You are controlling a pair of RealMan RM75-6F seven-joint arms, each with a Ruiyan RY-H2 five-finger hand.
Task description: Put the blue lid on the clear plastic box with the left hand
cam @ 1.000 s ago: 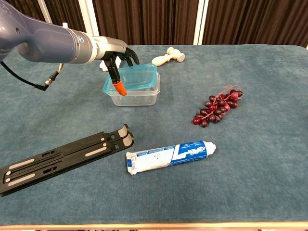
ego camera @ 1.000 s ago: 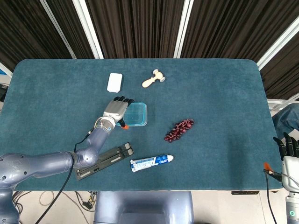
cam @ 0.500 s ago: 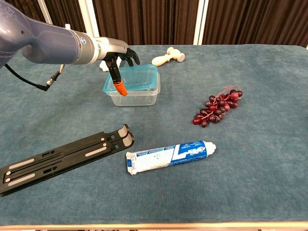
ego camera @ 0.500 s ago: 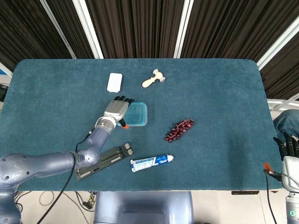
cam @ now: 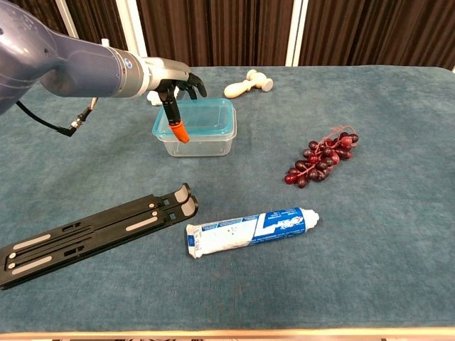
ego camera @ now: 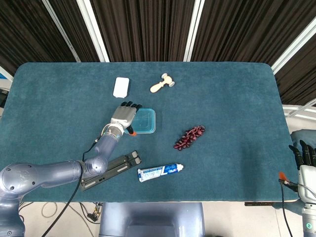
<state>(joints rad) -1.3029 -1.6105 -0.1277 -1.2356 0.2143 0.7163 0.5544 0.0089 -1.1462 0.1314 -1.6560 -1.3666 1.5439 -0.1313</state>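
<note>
The blue lid (ego camera: 146,120) (cam: 205,117) lies flat on top of the clear plastic box (cam: 206,145), just left of the table's middle. My left hand (ego camera: 123,117) (cam: 174,87) is at the lid's left edge. Its fingers curl over the top of the lid, and the orange-tipped thumb hangs down in front of the box's left wall, so it still grips that edge. My right hand (ego camera: 305,163) shows only in the head view, off the table at the lower right, with its fingers straight and nothing in it.
A bunch of dark red grapes (ego camera: 189,138) (cam: 320,156) lies right of the box. A toothpaste tube (ego camera: 160,172) (cam: 249,229) and a black flat rack (ego camera: 111,169) (cam: 92,234) lie near the front edge. A pale wooden piece (ego camera: 162,84) and a white pad (ego camera: 121,87) lie behind the box.
The lid was tilted, with its right side raised and its left side in my left hand. It has come down and now sits level on the box. The hand dropped slightly with it.
</note>
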